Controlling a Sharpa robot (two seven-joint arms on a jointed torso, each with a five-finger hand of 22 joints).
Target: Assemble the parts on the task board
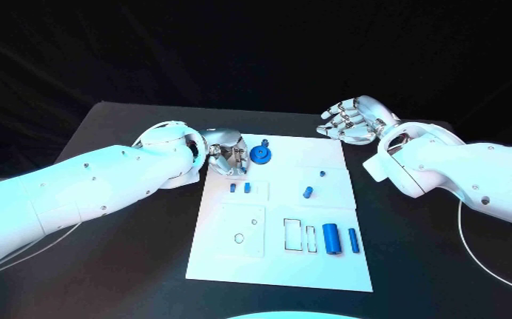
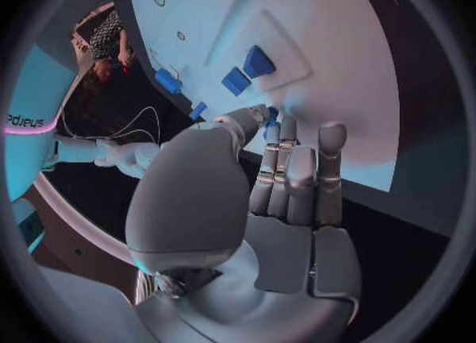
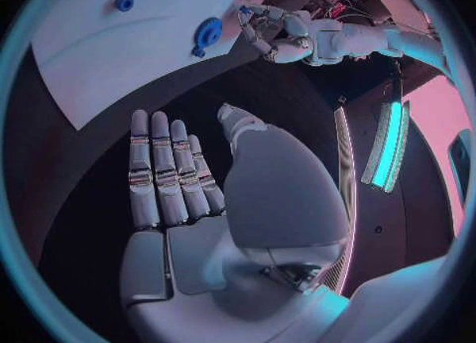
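The white task board [image 1: 320, 274] lies mid-table. My left hand [image 1: 226, 152] hovers at its far left corner, and a small blue part [image 2: 270, 117] shows pinched between thumb and finger. Beside that hand a blue wheel-shaped part [image 1: 261, 156] sits on the board. Two small blue blocks [image 1: 240, 186] lie in a recess just nearer. Further blue parts [image 1: 308, 192] lie mid-board, and two blue cylinders [image 1: 342, 239] rest near the right edge. My right hand [image 1: 352, 121] floats beyond the far right corner, fingers straight and holding nothing; its palm [image 3: 189, 224] faces the wheel [image 3: 209, 32].
The black table [image 1: 118, 267] surrounds the board on all sides. Outlined slots [image 1: 292, 234] and an oval hole [image 1: 239, 237] mark the board's near half. A thin cable [image 1: 470, 245] runs along the table at the right.
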